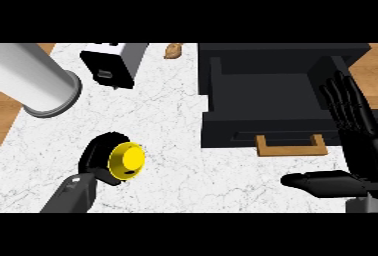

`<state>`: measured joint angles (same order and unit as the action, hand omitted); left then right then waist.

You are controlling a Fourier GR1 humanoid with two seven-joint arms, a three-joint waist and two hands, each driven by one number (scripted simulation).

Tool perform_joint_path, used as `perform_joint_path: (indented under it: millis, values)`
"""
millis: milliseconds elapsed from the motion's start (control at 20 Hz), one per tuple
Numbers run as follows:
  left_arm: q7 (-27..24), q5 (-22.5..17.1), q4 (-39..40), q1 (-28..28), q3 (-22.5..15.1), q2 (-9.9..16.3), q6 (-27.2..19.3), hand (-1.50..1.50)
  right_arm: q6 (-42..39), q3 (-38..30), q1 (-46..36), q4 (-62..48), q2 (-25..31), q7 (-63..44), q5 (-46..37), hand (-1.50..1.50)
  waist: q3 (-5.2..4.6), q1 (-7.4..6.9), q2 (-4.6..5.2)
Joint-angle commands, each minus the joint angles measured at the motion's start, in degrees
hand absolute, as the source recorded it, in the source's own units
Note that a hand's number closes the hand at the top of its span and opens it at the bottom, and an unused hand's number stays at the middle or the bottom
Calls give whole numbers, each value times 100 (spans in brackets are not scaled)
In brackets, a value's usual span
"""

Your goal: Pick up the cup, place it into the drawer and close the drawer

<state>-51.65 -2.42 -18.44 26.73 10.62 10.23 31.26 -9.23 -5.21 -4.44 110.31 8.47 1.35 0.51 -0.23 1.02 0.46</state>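
Head view: marble counter (184,125) with open dark drawer (273,100) and yellow cup (127,161) held at lower left.

The drawer, wooden handle (291,146) toward the viewer, stands pulled out at right. A large grey cylinder (37,80) lies upper left, beside a black-and-white appliance (114,62). The right hand (347,145) is wide open, fingers straight beside the drawer. The left hand (100,155) curls round the cup, well apart from the drawer.

We saw a white marble counter (184,150) over wooden floor (11,112), bearing a grey cylinder (33,80), a toaster (111,62) and a small brown object (173,50).
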Motion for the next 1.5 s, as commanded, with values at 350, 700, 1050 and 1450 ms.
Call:
perform_joint_path:
  millis: [350,700,1050,1450]
  values:
    - [-1188,-873,-239,104,1046,158,-658,150,69,29,-105,95,-31,-86,-70,-150,7,-11,-12]
    - [-1155,-833,-750,267,822,-67,-647,150,-59,-206,-158,-158,95,-60,122,-150,17,-52,-34]
    - [218,-831,-2070,945,397,-261,-1278,150,50,-285,51,52,31,-120,104,-150,29,-131,-82]
    - [2050,-771,-3848,1409,-206,-848,-2366,150,-124,-424,32,149,241,-284,213,-150,28,-138,-88]
